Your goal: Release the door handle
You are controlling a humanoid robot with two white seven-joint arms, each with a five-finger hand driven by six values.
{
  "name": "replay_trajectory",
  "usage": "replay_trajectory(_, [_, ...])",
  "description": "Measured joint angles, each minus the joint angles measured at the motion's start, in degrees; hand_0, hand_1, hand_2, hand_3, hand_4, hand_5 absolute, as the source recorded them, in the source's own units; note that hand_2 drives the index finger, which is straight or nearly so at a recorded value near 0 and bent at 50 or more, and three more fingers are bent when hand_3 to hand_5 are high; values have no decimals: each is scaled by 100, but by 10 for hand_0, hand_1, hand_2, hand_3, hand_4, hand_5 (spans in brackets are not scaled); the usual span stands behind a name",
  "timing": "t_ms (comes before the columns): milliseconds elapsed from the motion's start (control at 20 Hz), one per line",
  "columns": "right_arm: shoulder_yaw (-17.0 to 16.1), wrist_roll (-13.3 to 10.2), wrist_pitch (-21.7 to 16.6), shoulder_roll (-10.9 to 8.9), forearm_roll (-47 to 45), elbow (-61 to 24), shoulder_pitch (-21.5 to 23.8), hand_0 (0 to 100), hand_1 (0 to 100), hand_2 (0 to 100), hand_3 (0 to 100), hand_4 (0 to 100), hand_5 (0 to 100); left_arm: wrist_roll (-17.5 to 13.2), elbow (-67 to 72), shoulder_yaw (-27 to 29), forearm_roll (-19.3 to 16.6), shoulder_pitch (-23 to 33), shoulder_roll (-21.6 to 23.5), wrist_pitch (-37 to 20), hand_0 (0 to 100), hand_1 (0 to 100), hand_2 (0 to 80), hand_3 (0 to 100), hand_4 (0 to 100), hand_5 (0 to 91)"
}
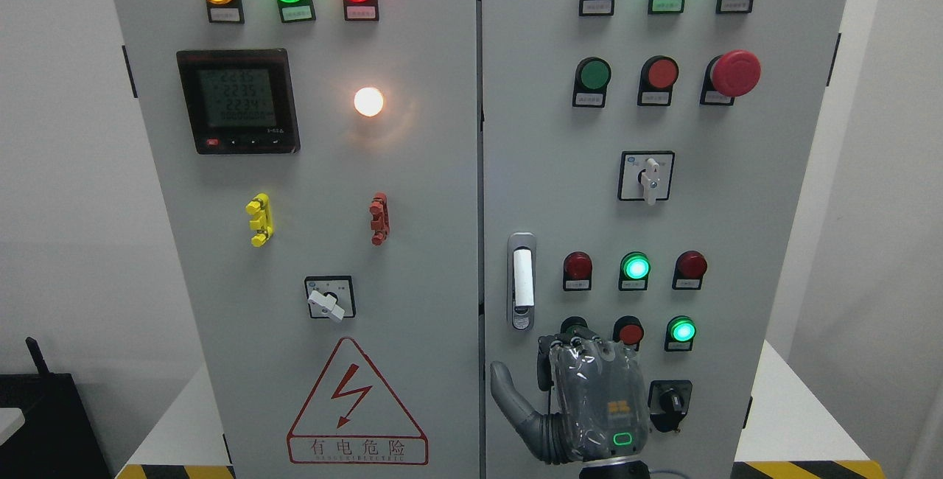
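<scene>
- Far to the hand's upper left, on the left cabinet door (412,258), sit a digital meter (238,101), a yellow clip (259,219), a red clip (379,218), a white rotary switch (325,302) and, lowest, a red triangle warning sign (356,405)
- Just above and slightly left of the hand, the door handle (521,280) stands upright on the right door, its white grip in a silver frame, apart from the fingers
- At the bottom of the view the right hand (589,401) is seen from the back; its thumb (510,398) juts out to the left, its fingers are bent forward at the knuckles, and it holds nothing
- Right of the hand, close by, is a black key switch (670,401); above it glow two green lamps (683,331), with red buttons (630,333) alongside
</scene>
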Motion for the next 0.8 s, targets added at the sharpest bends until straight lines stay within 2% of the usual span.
replay_trajectory(350, [-45, 191, 167, 9, 25, 29, -200, 325, 86, 991, 1000, 861, 896, 0, 0, 0, 0, 0, 0, 0, 120, 389, 0, 0, 0, 0])
replay_trajectory(800, [-84, 264, 282, 13, 12, 93, -393, 325, 89, 993, 1000, 861, 899, 0, 0, 0, 0, 0, 0, 0, 120, 389, 0, 0, 0, 0])
